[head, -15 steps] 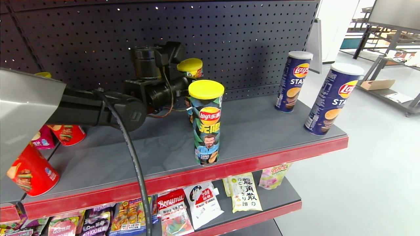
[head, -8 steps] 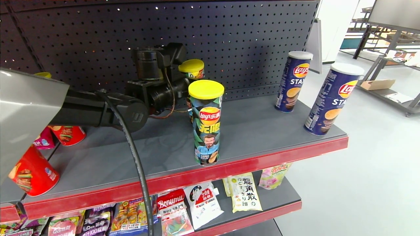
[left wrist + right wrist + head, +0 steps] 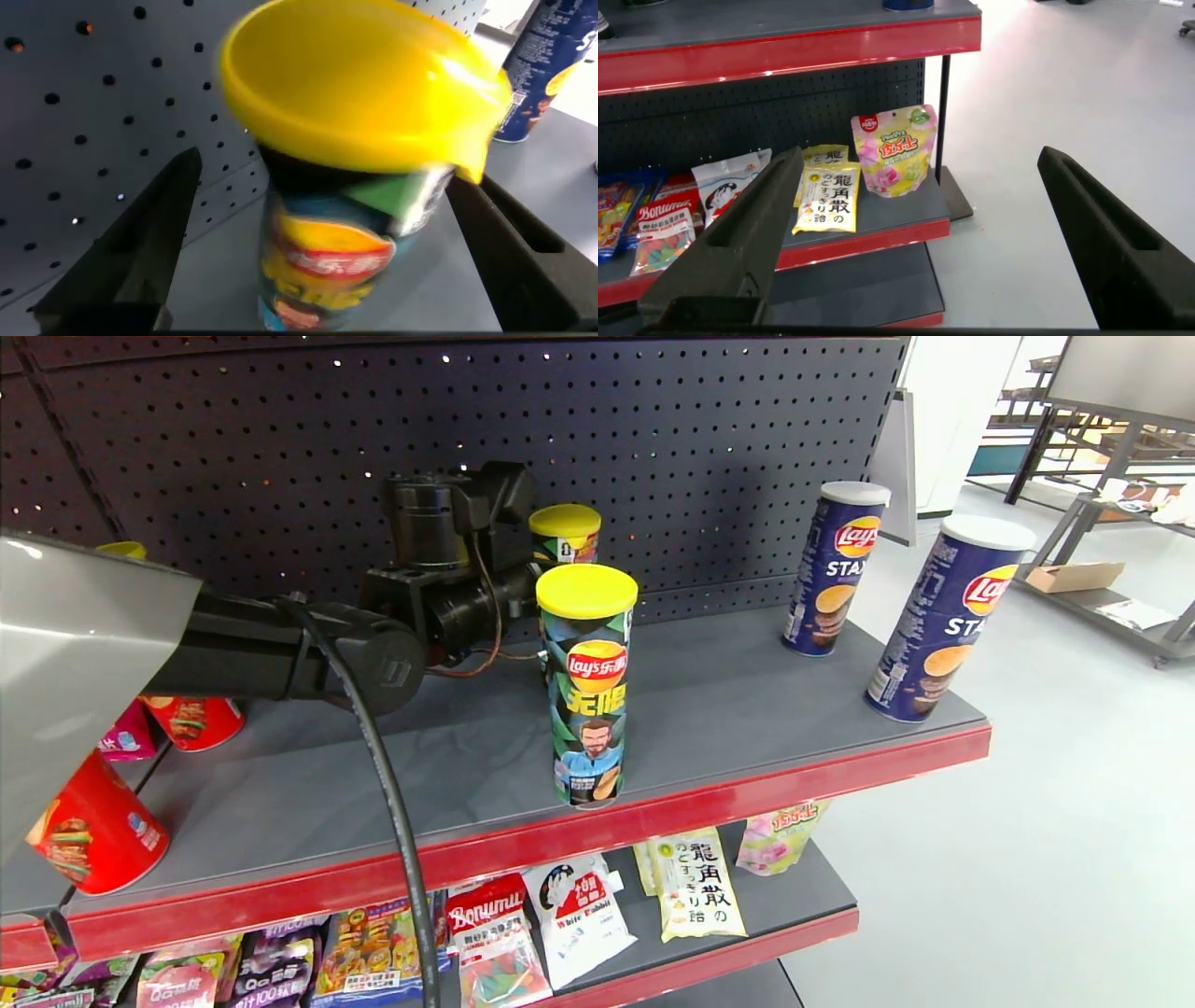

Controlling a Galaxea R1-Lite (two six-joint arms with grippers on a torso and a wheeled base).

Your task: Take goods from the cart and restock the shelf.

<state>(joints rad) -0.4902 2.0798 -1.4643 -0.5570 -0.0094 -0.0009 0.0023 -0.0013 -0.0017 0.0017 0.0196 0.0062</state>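
Observation:
A chip can with a yellow lid [image 3: 564, 530] stands at the back of the grey shelf [image 3: 738, 709], against the pegboard. My left gripper [image 3: 527, 581] is at that can. In the left wrist view the can [image 3: 355, 233] sits between the spread fingers [image 3: 149, 243] of the left gripper [image 3: 327, 163], which is open. A second yellow-lidded can [image 3: 588, 681] stands upright near the shelf's red front edge, just in front of the first. My right gripper [image 3: 920, 154] hangs open with nothing in it, low down and facing the lower shelf [image 3: 878, 233].
Two blue chip cans [image 3: 834, 569] [image 3: 945, 621] stand at the shelf's right end. Red cans [image 3: 93, 821] sit at the left. Snack bags [image 3: 579, 919] fill the lower shelf. Bare shelf lies between the yellow-lidded and blue cans. Open floor is to the right.
My left arm has shifted slightly to the right along the pegboard. The rear yellow-lidded can has moved right with it and now stands straighter.

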